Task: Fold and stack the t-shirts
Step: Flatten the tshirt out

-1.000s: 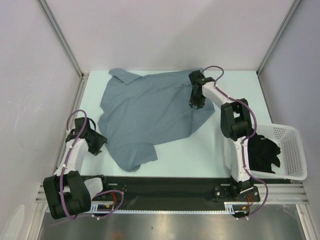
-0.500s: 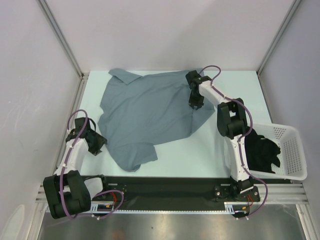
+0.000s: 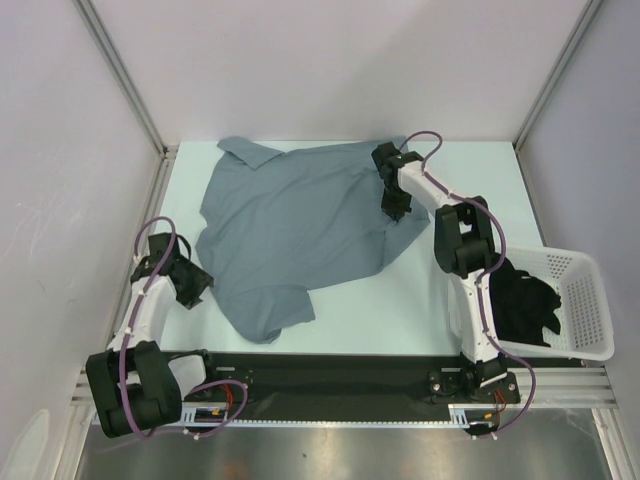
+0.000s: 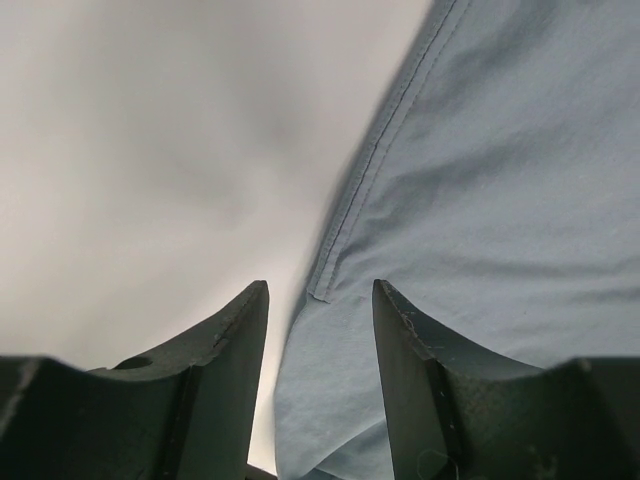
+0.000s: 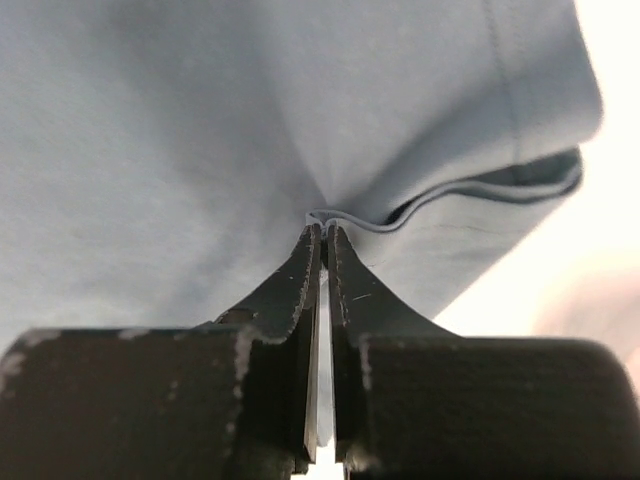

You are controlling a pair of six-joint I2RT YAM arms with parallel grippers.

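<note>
A slate grey-blue t-shirt (image 3: 290, 225) with a small collar lies spread and rumpled across the table's far middle. My right gripper (image 3: 396, 207) is at its right edge, shut on a pinched fold of the grey-blue cloth (image 5: 400, 120); in the right wrist view the gripper (image 5: 323, 228) has its jaws closed on the hem. My left gripper (image 3: 192, 287) is open near the shirt's left lower edge; in the left wrist view it (image 4: 318, 295) frames a seamed edge of the shirt (image 4: 480, 190). A black t-shirt (image 3: 525, 305) lies crumpled in the basket.
A white plastic lattice basket (image 3: 590, 300) stands at the right front of the table. The pale table top (image 3: 420, 300) is bounded by white walls at left, back and right. A black rail (image 3: 320, 375) runs along the near edge.
My right gripper has closed on the pinched cloth. My left gripper has stayed in place.
</note>
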